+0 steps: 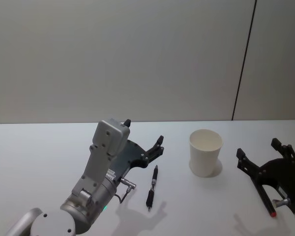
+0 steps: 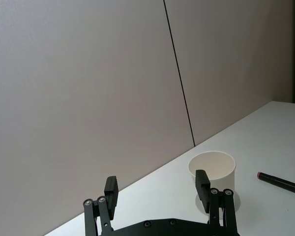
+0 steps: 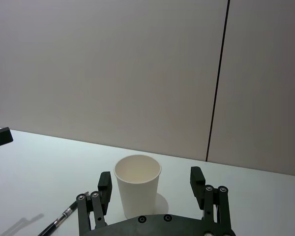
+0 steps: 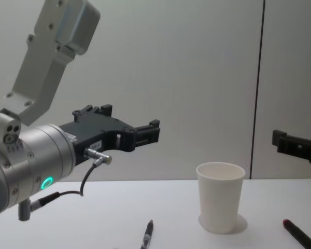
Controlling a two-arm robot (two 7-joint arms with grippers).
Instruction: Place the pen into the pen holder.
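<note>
The slim black pen with silver bands (image 1: 152, 187) was found lying flat on the white worktop (image 1: 39, 157). It was aligned roughly front to back, with its writing tip toward the robot. A strip of bare worktop was seen between the pen and the plain white paper cup with a rolled rim (image 1: 205, 152). The cup was stood upright to the pen's right and slightly farther back, with its mouth open upward. It was set well in from the far edge of the worktop, where the grey panelled wall (image 1: 137, 59) was met.

The left gripper (image 1: 144, 132) was held raised above the worktop, just behind the pen's far end and to the left of the cup. Neither item was touched by it. Its fingers (image 2: 110, 194) were spread wide, with nothing gripped between them.

The right gripper (image 1: 258, 148) was held raised to the right of the cup and apart from it. Its fingers (image 3: 196, 181) were likewise spread and gripped nothing. In the right wrist view the cup was seen farther off, in line with the gap between these fingers.

A second dark pen with a red end (image 4: 299, 236) was seen lying on the worktop to the right of the cup, near the right gripper. Bare worktop was seen to the left of the left arm and in front of the cup.
</note>
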